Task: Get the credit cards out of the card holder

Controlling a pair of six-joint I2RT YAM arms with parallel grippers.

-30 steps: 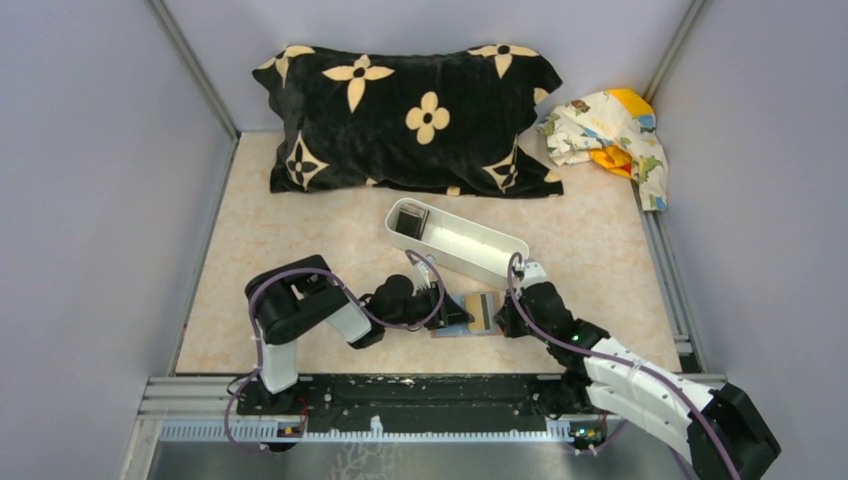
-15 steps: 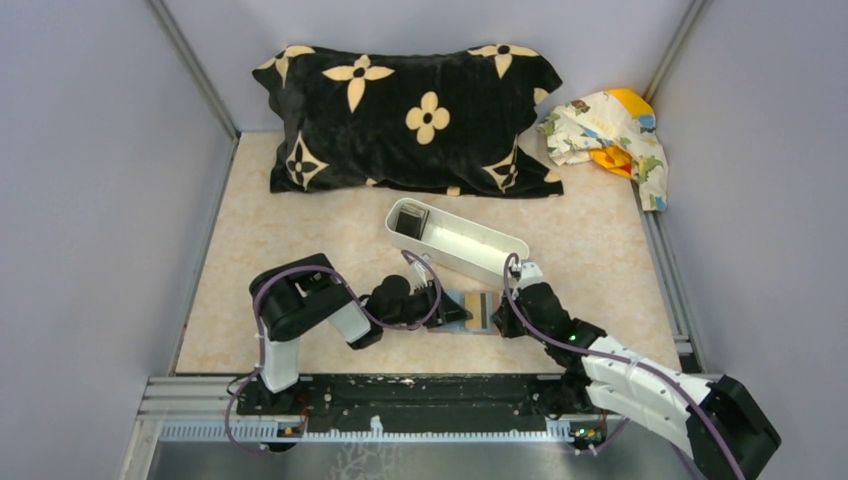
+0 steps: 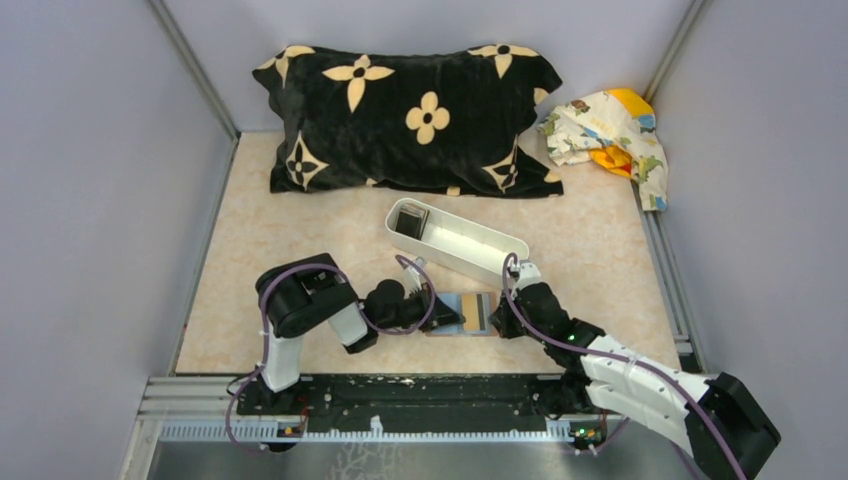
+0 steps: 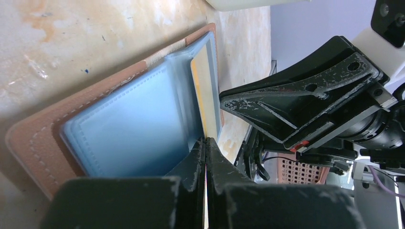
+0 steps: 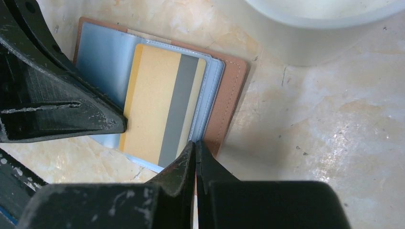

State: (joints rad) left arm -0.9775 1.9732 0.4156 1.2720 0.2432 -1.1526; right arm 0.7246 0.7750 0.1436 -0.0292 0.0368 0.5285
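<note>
The card holder (image 3: 458, 302) lies open and flat on the table (image 3: 300, 230), near its front edge and between the two grippers, with the light blue inside facing up and the brown rim (image 5: 229, 95) showing around it. A yellow card (image 5: 157, 105) with a grey stripe lies on the right half of the blue inside, partly under a clear sleeve. The left gripper (image 4: 206, 148) reaches in from the left. Its fingers are pressed together, and in the left wrist view the thin edge of the yellow card (image 4: 206, 86) runs straight into the seam between them, so it looks clamped on that card. The right gripper (image 5: 195, 150) comes in from the right with its fingers also together. Their tips rest at the near edge of the card holder, where the sleeve meets the brown rim, but I cannot tell whether they pinch anything. Just behind the card holder, a long white tray (image 3: 460, 243) lies at an angle, with a dark card (image 3: 408, 222) in its far left end. A black pillow (image 3: 410, 115) with cream flowers lies along the back wall, and a patterned cloth (image 3: 610, 135) is bunched in the back right corner.
</note>
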